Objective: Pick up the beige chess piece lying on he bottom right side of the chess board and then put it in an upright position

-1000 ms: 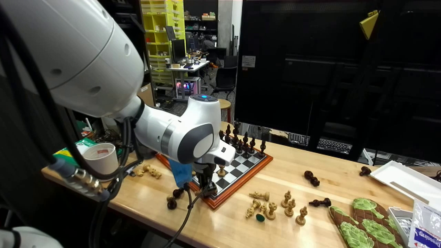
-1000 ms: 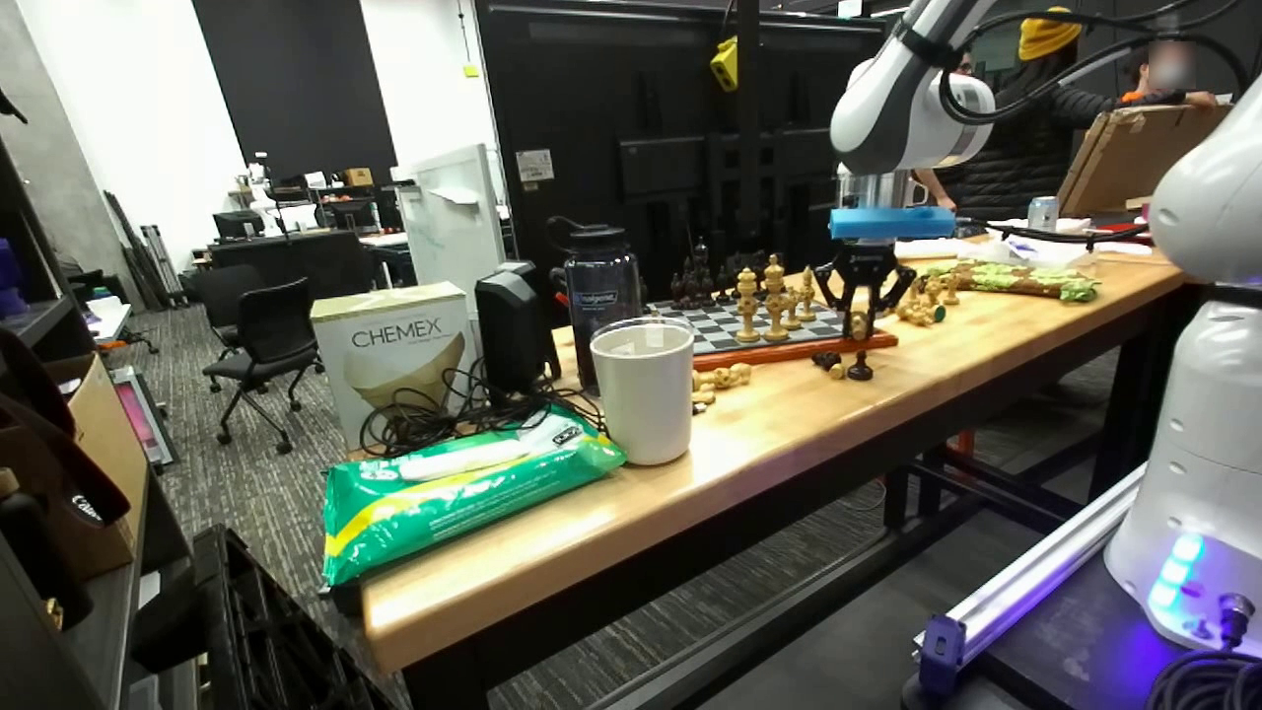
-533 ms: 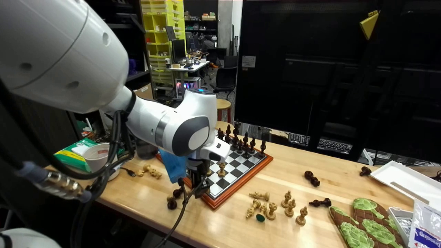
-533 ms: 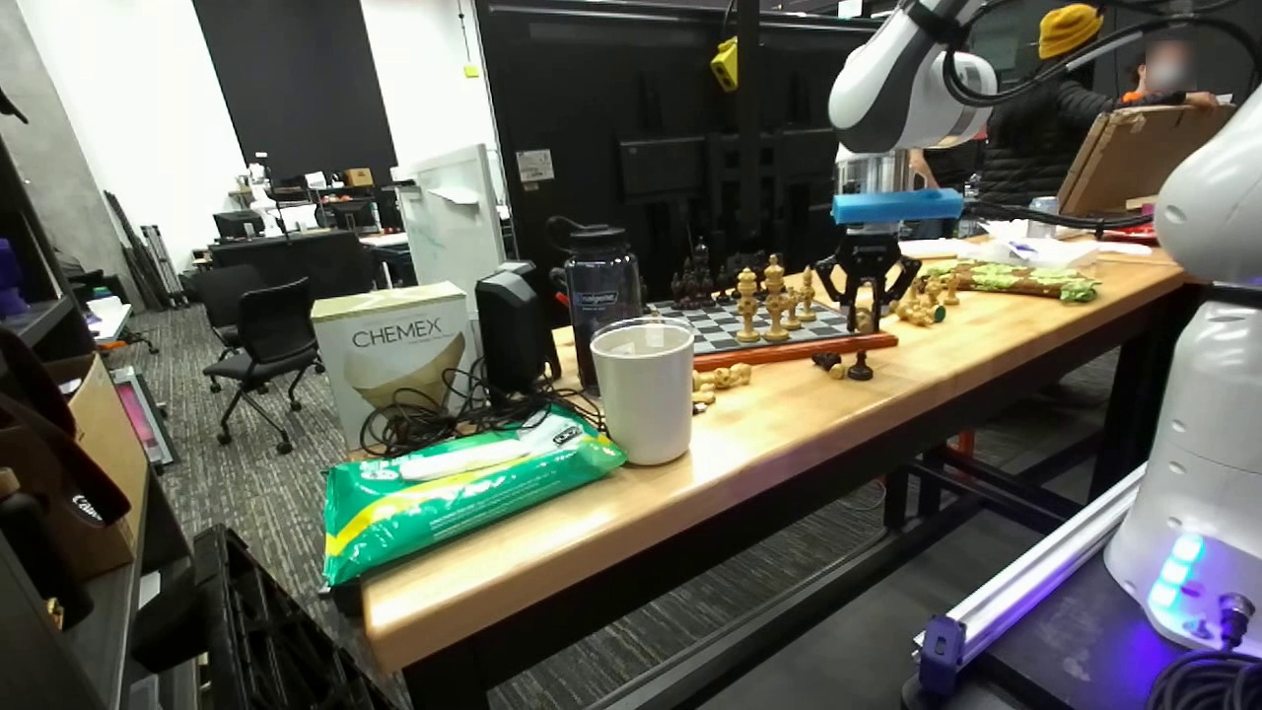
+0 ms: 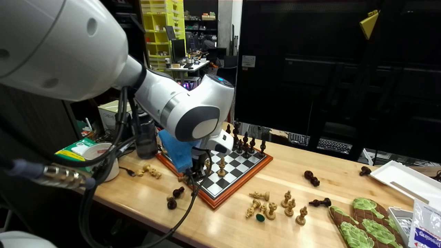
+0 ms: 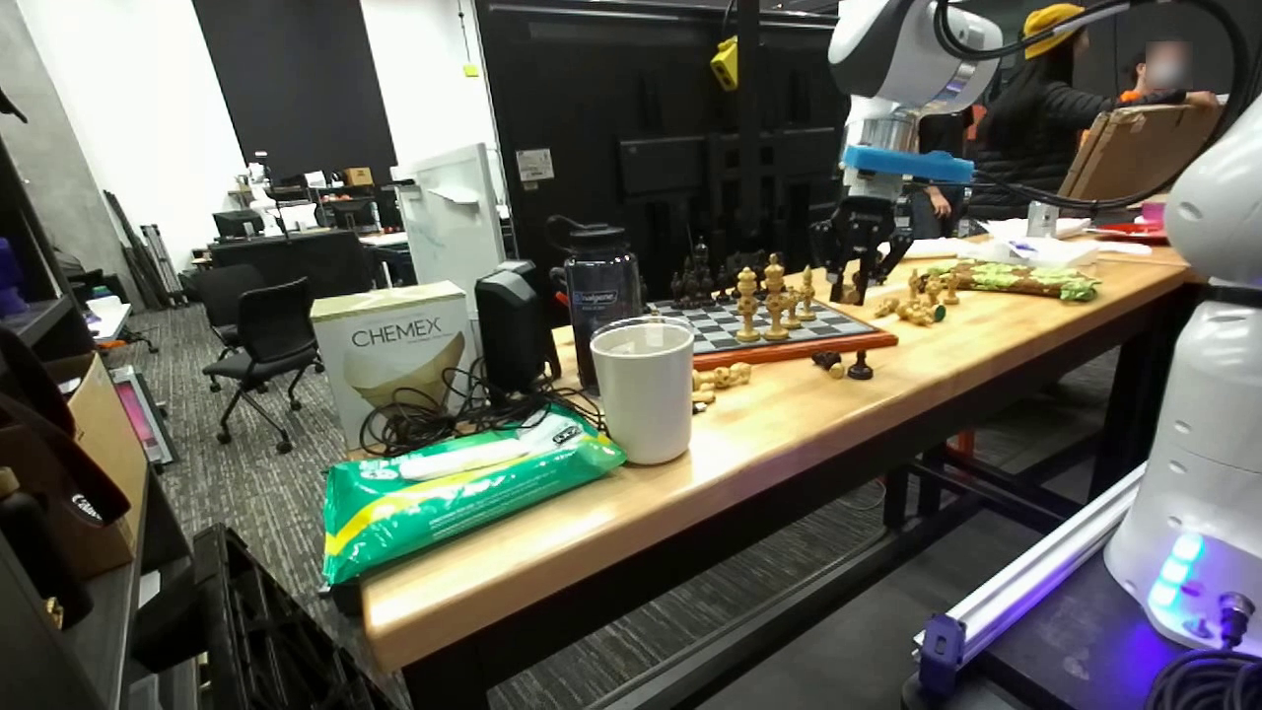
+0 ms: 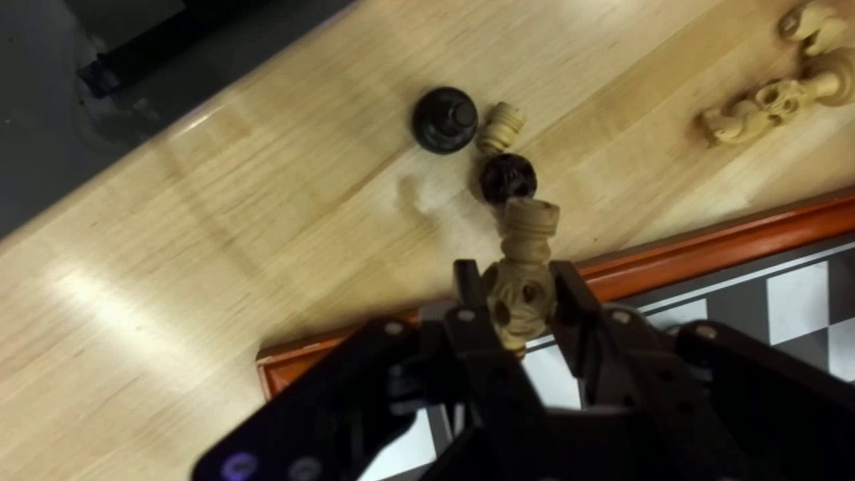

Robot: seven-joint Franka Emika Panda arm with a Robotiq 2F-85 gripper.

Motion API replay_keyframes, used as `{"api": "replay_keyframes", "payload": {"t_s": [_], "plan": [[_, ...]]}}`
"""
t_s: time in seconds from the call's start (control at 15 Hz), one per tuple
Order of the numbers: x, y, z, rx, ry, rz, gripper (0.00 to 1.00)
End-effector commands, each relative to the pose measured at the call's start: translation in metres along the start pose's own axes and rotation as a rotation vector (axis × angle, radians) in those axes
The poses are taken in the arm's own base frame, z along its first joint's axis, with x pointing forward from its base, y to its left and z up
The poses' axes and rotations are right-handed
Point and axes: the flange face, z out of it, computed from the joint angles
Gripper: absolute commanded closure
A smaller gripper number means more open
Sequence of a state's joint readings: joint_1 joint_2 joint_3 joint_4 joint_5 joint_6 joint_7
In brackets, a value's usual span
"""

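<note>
1. See the beige piece [image 7: 523, 287] pinched in the gripper [image 7: 514, 270], set narrow around it; tilted well off upright, ringed end jutting, over an edge of the board [image 5: 241, 181], apparently clear of the surface.
2. Beware a twist in the grip, likely from clamping only the round carved part.
3. Expect a topple if released at this tilt; turn base-down first. Hard to tell base from top.
4. Mind the standing beige pieces [image 6: 774, 296] on the board, near the gripper in both exterior views: easily knocked by a sideways swing.
5. Avoid landing on the standing dark piece [image 7: 445, 120], fallen dark piece [image 7: 508, 178] and beige bit [image 7: 501, 127], grouped on the table [image 7: 287, 227] just off the board.
6. Worry less about the bottle [image 6: 596, 296] and cup [image 6: 643, 394], well apart from the gripper.
</note>
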State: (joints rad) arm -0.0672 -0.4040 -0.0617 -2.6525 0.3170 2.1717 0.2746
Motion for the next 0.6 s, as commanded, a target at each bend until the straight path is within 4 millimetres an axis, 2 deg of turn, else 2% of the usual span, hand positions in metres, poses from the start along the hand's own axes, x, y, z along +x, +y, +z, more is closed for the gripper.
{"api": "replay_keyframes", "payload": {"t_s": [0.0,0.27,0.53], "plan": [[0.007,0.009,-0.012,0.078,-0.139,0.015,0.93],[0.012,0.022,-0.016,0.117,-0.295,0.071,0.93],[0.021,0.03,-0.008,0.187,-0.421,0.068,0.93]]}}
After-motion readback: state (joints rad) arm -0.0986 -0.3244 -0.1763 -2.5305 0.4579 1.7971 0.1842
